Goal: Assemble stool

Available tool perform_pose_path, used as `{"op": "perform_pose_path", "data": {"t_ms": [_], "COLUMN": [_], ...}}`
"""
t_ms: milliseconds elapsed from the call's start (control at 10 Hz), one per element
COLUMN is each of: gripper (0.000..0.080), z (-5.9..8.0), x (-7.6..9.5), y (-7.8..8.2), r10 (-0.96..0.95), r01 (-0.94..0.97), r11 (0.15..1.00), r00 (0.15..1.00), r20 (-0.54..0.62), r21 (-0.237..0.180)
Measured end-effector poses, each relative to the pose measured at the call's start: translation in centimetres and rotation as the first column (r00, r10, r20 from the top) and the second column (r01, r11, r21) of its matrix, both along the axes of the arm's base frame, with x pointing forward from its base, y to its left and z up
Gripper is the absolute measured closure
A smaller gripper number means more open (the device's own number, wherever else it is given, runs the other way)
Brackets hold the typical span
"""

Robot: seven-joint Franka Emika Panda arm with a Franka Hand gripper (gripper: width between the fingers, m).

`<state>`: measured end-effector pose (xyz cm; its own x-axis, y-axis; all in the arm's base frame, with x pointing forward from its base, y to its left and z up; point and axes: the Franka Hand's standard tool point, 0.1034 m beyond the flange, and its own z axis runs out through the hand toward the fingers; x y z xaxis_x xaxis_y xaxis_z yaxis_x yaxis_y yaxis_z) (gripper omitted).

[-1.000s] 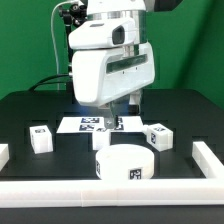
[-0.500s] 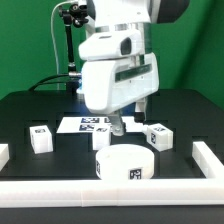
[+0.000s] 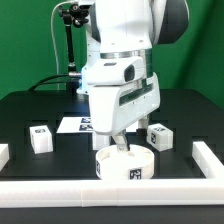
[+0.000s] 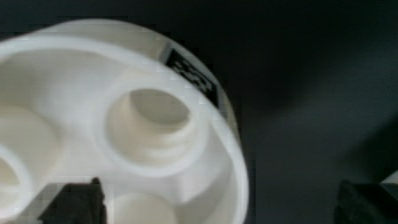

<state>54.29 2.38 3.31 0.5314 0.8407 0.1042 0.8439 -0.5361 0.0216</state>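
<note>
The white round disc seat [image 3: 127, 164] sits near the table's front edge, with a black-and-white tag on its side. In the wrist view the seat [image 4: 107, 130] fills most of the picture, showing a round socket [image 4: 157, 112] and a tag on its rim. My gripper [image 3: 121, 146] hangs right over the seat's top, open; in the wrist view its two dark fingertips [image 4: 71, 203] stand wide apart with the seat's rim between them [image 4: 228, 208]. Three white block legs lie on the table: one at the exterior view's left [image 3: 40, 138], one in the middle behind the seat, one at its right [image 3: 158, 135].
The marker board [image 3: 72, 124] lies flat behind the gripper, partly hidden by the arm. A long white rail [image 3: 110, 192] edges the table's front, with short side pieces at left [image 3: 4, 153] and right [image 3: 208, 155]. A black stand [image 3: 70, 40] rises at the back.
The arm has moved forward and down from over the marker board to just above the seat. The seat and the legs have not moved.
</note>
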Motion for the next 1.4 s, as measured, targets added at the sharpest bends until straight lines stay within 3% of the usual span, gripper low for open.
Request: {"op": "perform_pose_path", "data": {"t_ms": [300,600,1100,1300,1400], "gripper": [0.0150,0.0150,0.0150,0.0388,0.0388], "z": [0.1,-1.1,-1.8,-1.8,-1.9], "x": [0.3,-0.2,-0.2,-0.3,-0.3], "y": [0.3,0.3,0.4,0.3,0.3], "r10": [0.007,0.006,0.004,0.004,0.004], "r01": [-0.007,-0.006,-0.004,-0.004,-0.004], "r11": [1.000,1.000,1.000,1.000,1.000], "r00": [1.000,1.000,0.999,0.999,0.999], "r20": [-0.001,-0.022,-0.034,-0.035,-0.035], "r21": [0.001,0.004,0.007,0.007,0.007]}}
